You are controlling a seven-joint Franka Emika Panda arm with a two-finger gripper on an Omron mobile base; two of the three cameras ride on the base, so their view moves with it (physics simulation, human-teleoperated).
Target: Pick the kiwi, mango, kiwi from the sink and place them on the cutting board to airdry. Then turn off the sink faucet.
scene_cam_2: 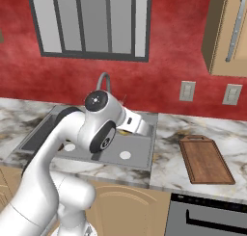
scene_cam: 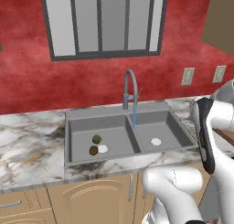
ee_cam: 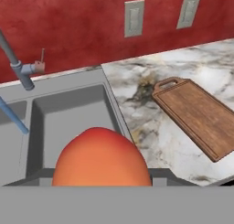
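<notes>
Mango (ee_cam: 101,157) apparently gripped between part-open fingers, above sink (ee_cam: 68,113)

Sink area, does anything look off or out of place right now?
Mildly: the faucet is running a blue stream into the sink, where two kiwis lie; nothing looks spilled or damaged.

The marble counter (ee_cam: 151,99) between the grey double-basin sink (ee_cam: 68,113) and the reddish-brown wooden cutting board (ee_cam: 201,115) is free; the grey gooseneck faucet (scene_cam: 130,88) stands behind the basins.
</notes>
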